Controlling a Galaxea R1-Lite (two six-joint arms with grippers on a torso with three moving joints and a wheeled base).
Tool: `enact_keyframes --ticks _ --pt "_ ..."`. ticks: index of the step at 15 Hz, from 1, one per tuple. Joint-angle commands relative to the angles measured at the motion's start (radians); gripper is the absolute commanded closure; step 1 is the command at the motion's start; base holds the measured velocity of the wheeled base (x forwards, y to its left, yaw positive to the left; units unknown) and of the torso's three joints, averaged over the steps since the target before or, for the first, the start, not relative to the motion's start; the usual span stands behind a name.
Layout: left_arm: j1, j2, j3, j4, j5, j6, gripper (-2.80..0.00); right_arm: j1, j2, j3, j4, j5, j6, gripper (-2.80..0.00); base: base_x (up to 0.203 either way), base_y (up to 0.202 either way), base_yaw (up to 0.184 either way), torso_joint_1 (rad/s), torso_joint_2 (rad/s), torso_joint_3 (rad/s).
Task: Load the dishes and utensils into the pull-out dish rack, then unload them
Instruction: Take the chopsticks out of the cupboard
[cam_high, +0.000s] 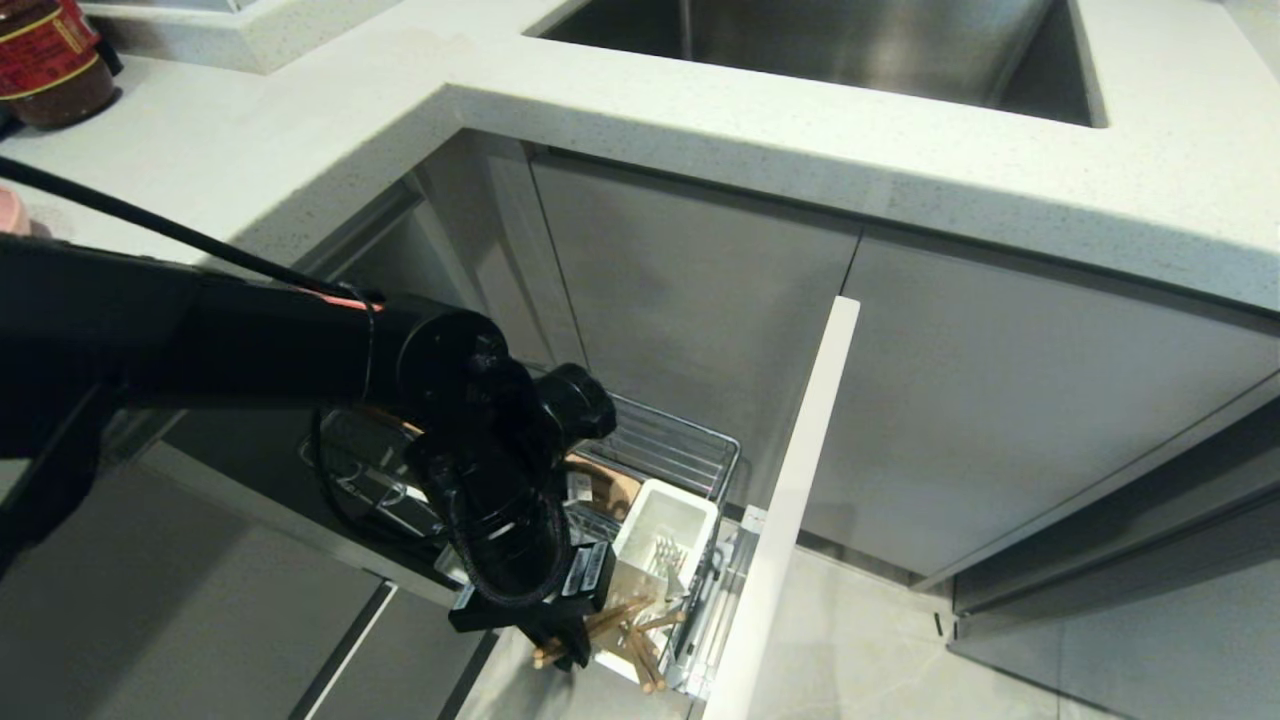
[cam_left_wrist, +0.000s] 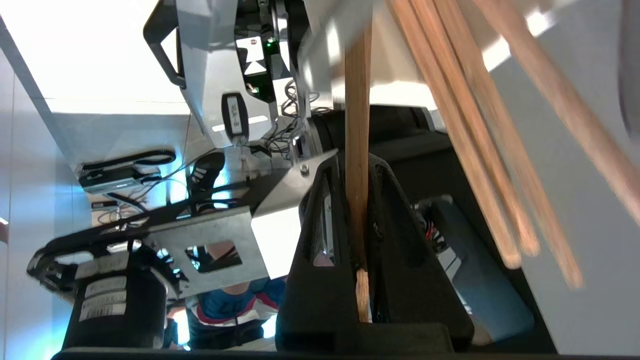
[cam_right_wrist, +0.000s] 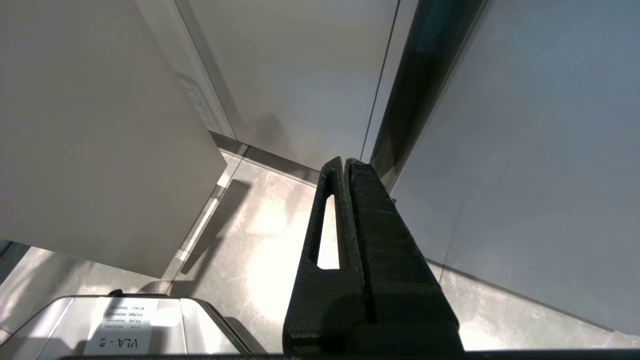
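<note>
Two thin wooden chopsticks are pinched tight in the left claw (cam_left_wrist: 357, 210). They are light, stiff and smooth, so they may slip. The right claw (cam_right_wrist: 346, 170) is kept closed on nothing.

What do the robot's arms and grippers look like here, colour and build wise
The left arm is a thick matt black tube with a black cable running along it. The left gripper has black wedge-shaped fingers with a slot through one. The right gripper matches: rough-textured black, tapered fingers, a long slot in one.
</note>
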Motion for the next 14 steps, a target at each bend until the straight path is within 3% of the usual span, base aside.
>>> enact_keyframes --ticks 1,5,14 --pt "-0.011 -0.051 0.000 0.020 -0.002 -0.004 0.00 0.000 0.000 0.000 0.000 0.000 0.000 0.00 0.000 0.000 0.000 0.000 0.00 0.000" --pt "-0.047 -0.153 -0.007 0.099 0.005 -0.009 0.00 -0.001 0.000 0.000 0.000 0.000 0.000 0.00 0.000 0.000 0.000 0.000 0.00 0.000" --pt "-0.051 -0.286 -0.050 0.174 0.009 -0.008 0.00 0.000 0.000 0.000 0.000 0.000 0.000 0.00 0.000 0.000 0.000 0.000 0.00 0.000"
